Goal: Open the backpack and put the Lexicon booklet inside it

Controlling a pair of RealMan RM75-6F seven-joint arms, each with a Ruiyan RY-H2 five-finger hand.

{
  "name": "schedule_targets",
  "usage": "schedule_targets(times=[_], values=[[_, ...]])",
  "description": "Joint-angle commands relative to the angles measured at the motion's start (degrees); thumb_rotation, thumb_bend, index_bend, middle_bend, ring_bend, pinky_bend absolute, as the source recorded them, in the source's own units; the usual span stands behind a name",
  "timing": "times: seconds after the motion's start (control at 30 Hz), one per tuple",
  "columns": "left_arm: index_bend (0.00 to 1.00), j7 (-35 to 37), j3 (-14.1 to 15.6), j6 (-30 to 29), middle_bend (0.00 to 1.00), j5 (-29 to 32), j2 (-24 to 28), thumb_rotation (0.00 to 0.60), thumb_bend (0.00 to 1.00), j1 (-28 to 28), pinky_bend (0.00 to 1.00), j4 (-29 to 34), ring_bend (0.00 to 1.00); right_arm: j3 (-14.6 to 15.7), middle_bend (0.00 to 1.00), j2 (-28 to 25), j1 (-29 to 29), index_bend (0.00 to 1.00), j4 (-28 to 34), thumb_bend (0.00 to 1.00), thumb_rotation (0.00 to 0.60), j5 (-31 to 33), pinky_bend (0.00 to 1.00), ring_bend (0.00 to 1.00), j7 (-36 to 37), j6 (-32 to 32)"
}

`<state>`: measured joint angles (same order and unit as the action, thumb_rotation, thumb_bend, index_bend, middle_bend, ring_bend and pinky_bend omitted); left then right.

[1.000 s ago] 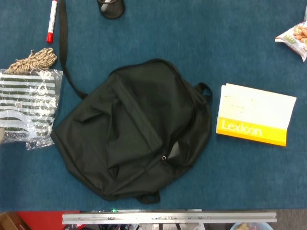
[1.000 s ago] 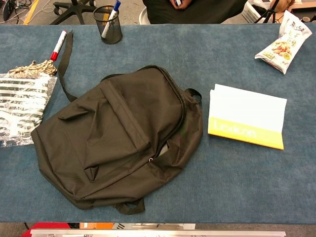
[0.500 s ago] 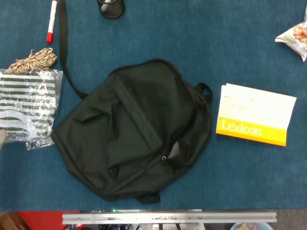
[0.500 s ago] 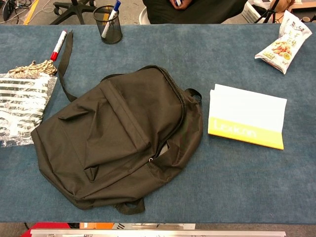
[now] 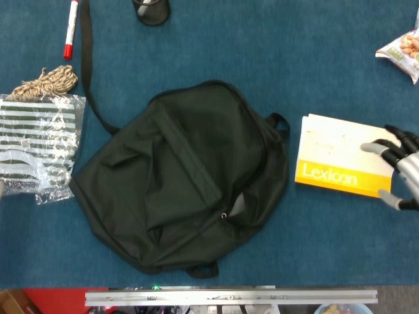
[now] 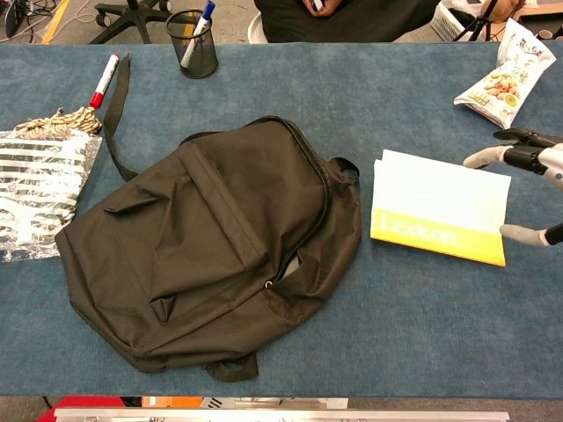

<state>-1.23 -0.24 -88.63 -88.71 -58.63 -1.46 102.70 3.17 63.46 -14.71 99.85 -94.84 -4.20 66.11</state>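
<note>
A black backpack (image 5: 183, 176) (image 6: 215, 237) lies flat in the middle of the blue table, its zipper slightly parted near the lower right. The white and yellow Lexicon booklet (image 5: 340, 160) (image 6: 435, 211) lies to its right. My right hand (image 5: 398, 167) (image 6: 528, 180) has come in from the right edge with fingers spread, hovering over the booklet's right end and holding nothing. My left hand does not show in either view.
A striped plastic bag (image 5: 36, 147) and a bundle of twine (image 5: 46, 82) lie at the left. A red marker (image 5: 70, 29) and a mesh pen cup (image 6: 193, 44) are at the back. A snack packet (image 6: 501, 75) lies back right.
My right hand has entered from the right edge and now hovers at the booklet's right end. The backpack and booklet have not moved.
</note>
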Motion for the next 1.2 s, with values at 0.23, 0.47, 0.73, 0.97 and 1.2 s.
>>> schedule_targets(times=[0.23, 0.47, 0.73, 0.97, 1.2], values=[[0.24, 0.4, 0.3, 0.3, 0.16, -0.1, 0.2, 0.6, 0.24, 0.1, 0.21, -0.4, 0.15, 0.3, 0.13, 4.0, -1.4, 0.12, 1.8, 0.0, 0.6, 4.5, 0.0, 0.0, -6.6, -4.5], [0.24, 1.0, 0.4, 0.5, 0.16, -0.2, 0.1, 0.6, 0.24, 0.2, 0.21, -1.1, 0.15, 0.0, 0.13, 8.1, -2.1, 0.1, -0.1, 0.01, 0.6, 8.2, 0.0, 0.0, -11.1, -6.6], [0.24, 2.0, 0.3, 0.7, 0.16, 0.2, 0.0, 0.6, 0.24, 0.2, 0.21, -1.7, 0.15, -0.4, 0.13, 13.2, -2.5, 0.1, -4.9, 0.03, 0.6, 11.0, 0.0, 0.0, -14.7, -7.0], [0.24, 2.5, 0.3, 0.9, 0.16, 0.4, 0.0, 0.6, 0.24, 0.2, 0.21, -2.2, 0.15, -0.7, 0.13, 16.6, -2.1, 0.1, -8.4, 0.03, 0.6, 11.5, 0.0, 0.0, -16.2, -5.1], [0.24, 2.7, 0.2, 1.1, 0.16, 0.5, -0.1, 0.6, 0.24, 0.1, 0.21, -2.5, 0.15, -1.2, 0.13, 18.6, -2.5, 0.1, -10.7, 0.05, 0.6, 12.2, 0.0, 0.0, -16.7, -4.7]])
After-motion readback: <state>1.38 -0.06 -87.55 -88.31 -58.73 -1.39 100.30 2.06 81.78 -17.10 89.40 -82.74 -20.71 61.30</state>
